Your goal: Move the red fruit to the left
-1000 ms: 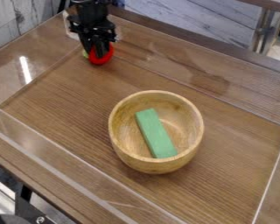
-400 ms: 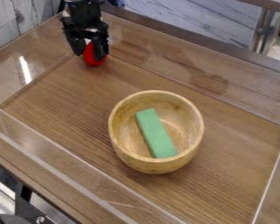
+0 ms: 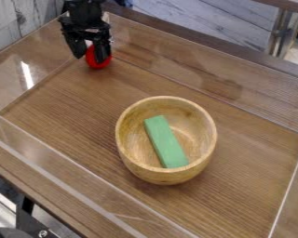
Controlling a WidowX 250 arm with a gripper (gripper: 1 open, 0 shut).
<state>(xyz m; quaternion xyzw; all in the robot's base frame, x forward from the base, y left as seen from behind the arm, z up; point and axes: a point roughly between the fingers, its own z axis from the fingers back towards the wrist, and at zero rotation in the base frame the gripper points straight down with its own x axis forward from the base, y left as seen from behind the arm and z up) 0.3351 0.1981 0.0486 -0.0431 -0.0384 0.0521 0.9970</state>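
I am hovering my black gripper (image 3: 86, 48) in the upper left of the frame, jaws spread apart and pointing down around the small glossy red ball-shaped fruit (image 3: 100, 61), which is sitting on the brown wooden table (image 3: 64, 130). Being round, it is likely rolling if a finger is clipping it as I lift. The round wooden bowl (image 3: 167, 139) holding the green rectangular block (image 3: 164, 141) is lying well apart, lower centre.
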